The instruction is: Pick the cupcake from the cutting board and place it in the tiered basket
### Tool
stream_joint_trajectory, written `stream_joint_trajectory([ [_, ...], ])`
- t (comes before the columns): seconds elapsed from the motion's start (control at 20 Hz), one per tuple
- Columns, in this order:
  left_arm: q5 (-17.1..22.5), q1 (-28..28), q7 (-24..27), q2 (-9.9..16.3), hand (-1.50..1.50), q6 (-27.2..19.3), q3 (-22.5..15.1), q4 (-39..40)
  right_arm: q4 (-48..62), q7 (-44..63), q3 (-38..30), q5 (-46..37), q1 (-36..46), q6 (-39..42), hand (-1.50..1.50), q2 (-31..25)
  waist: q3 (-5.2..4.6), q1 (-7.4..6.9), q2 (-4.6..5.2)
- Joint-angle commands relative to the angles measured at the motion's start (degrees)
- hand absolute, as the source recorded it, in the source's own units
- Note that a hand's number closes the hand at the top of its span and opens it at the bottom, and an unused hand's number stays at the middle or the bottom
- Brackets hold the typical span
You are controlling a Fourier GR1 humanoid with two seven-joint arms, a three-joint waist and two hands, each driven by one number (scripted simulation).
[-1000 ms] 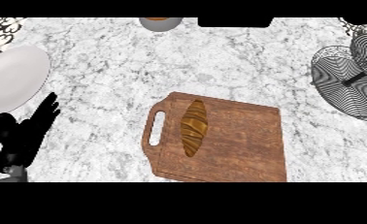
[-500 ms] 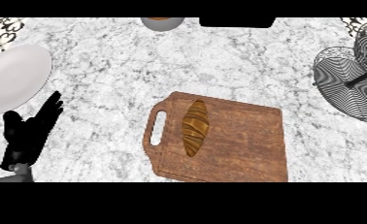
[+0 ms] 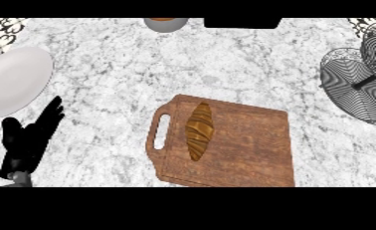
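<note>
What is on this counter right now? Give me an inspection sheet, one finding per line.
Surface: grey-white marbled counter.
Job's things: wooden cutting board with a handle slot on its left; a brown, elongated pastry lies on it, looking more like a croissant than a cupcake; wire tiered basket at the right edge.
Clutter: white plate at left; grey bowl and a dark object at the top edge.
Hands: left hand open, resting lower left; right hand not in view.
Cables: nothing seen.
Surroundings: nothing seen.
</note>
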State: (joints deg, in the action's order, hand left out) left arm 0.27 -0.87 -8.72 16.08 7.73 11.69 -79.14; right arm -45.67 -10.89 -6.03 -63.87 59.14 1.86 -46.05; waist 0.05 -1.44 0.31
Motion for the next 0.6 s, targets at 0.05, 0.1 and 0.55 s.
stream_joint_trajectory([
  [0.05, -1.54, -1.76, 2.67, -2.27, 0.00, -0.87, -1.13, 2.19, 5.92, 1.89, -0.13, -1.16, 1.16, 3.58, 1.50, 0.74, -0.10, 0.44, -0.04],
  [0.1, -0.36, 1.41, 0.78, -0.84, 0.00, -0.48, 0.11, 2.66, 9.22, 3.85, -0.46, -1.22, 1.50, 5.32, 1.50, 1.34, -0.10, 0.18, 0.20],
  [0.55, -1.84, 0.18, 0.11, -1.55, 0.00, -1.36, -0.91, -0.02, 19.82, 11.94, -3.87, -1.88, 3.24, 9.80, -1.50, -0.15, -0.03, 0.07, 0.17],
])
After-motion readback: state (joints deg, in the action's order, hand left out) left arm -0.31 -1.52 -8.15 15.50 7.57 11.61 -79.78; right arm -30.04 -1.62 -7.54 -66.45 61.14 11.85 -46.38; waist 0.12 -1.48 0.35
